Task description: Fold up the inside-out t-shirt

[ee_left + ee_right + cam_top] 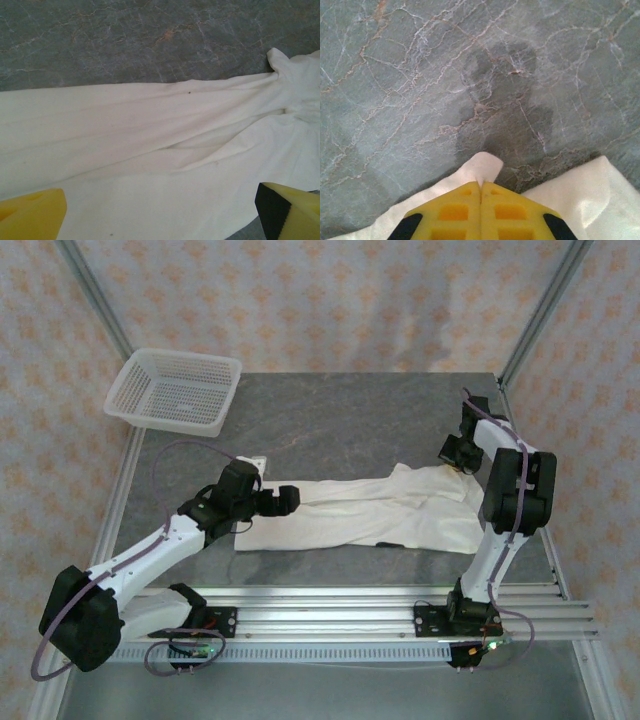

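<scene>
The inside-out t-shirt (370,515) lies stretched left to right across the grey table, cream-white and wrinkled. My left gripper (290,498) hovers over its left part, open. In the left wrist view the cloth (150,150) spreads under the gripper (160,215), whose yellow fingertips (35,212) stand wide apart with nothing between them. My right gripper (462,468) is at the shirt's far right corner. In the right wrist view it (481,187) is shut on a small peak of the shirt (485,167), which pokes out past the yellow pads (455,210).
A white plastic mesh basket (175,390) stands at the back left corner of the marbled table (330,420). Aluminium rails (400,605) run along the near edge. Frame posts rise at both back corners.
</scene>
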Controlling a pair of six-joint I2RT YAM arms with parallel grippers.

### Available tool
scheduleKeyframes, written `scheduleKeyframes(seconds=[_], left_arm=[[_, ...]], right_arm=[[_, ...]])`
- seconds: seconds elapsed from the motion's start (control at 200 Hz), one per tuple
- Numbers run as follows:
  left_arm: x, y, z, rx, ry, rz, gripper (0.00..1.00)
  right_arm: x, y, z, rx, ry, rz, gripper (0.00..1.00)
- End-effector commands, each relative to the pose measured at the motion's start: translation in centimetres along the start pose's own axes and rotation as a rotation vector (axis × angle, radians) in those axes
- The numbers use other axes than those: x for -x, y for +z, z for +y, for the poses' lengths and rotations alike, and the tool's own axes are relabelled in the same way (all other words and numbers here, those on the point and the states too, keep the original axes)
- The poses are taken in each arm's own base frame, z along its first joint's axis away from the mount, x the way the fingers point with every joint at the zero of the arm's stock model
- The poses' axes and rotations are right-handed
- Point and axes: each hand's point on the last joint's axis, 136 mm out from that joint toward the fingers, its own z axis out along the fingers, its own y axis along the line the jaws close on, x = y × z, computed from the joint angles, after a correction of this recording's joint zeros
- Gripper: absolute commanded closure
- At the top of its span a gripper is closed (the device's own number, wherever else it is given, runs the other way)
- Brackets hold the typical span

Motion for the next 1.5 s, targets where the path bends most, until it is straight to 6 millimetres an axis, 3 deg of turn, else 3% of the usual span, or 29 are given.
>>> scheduleKeyframes(seconds=[0.0, 0.135, 0.24, 0.61, 0.736, 0.816, 0.946, 1.011, 1.081, 1.246, 1.496], left_arm=[[-0.2, 0.4, 0.3, 0.02, 0.005, -0.005, 0.02], [-0.2, 0.4, 0.3, 0.019, 0.004, -0.004, 0.02], [-0.1, 0.4, 0.3, 0.022, 0.007, -0.004, 0.02], [-0.1, 0.9, 0.0, 0.011, 0.003, 0.004, 0.02], [-0.2, 1.2, 0.1, 0.011, 0.003, 0.006, 0.02], [-0.4, 1.3, 0.2, 0.013, 0.001, 0.01, 0.02], [-0.4, 1.3, 0.2, 0.018, 0.003, 0.01, 0.02], [-0.4, 1.3, 0.2, 0.016, 0.002, 0.006, 0.02], [-0.4, 1.3, 0.2, 0.015, -0.001, 0.004, 0.02], [-0.3, 1.2, 0.1, 0.01, -0.003, 0.001, 0.02], [-0.4, 0.2, 0.4, 0.032, 0.007, -0.002, 0.02]], right_arm=[[0.6, -1.6, 0.2, -0.001, -0.015, -0.043, 1.0], [1.0, -4.1, 0.8, 0.046, -0.017, -0.104, 1.0], [-0.5, -5.2, 0.3, 0.063, 0.014, -0.148, 1.0], [-11.9, -3.6, -3.4, 0.154, 0.317, -0.159, 0.96], [-14.3, -4.3, -5.3, 0.136, 0.404, -0.216, 0.92], [-15.0, -5.1, -5.5, 0.166, 0.435, -0.246, 0.81], [-14.0, -8.2, -4.1, 0.268, 0.405, -0.342, 0.6], [-12.9, -10.0, -1.4, 0.374, 0.296, -0.404, 0.52], [-12.4, -11.0, 1.9, 0.456, 0.136, -0.428, 0.49], [-11.0, -10.1, 7.3, 0.497, -0.167, -0.456, 0.49], [-5.1, -7.7, 9.9, 0.389, -0.283, -0.533, 0.49]])
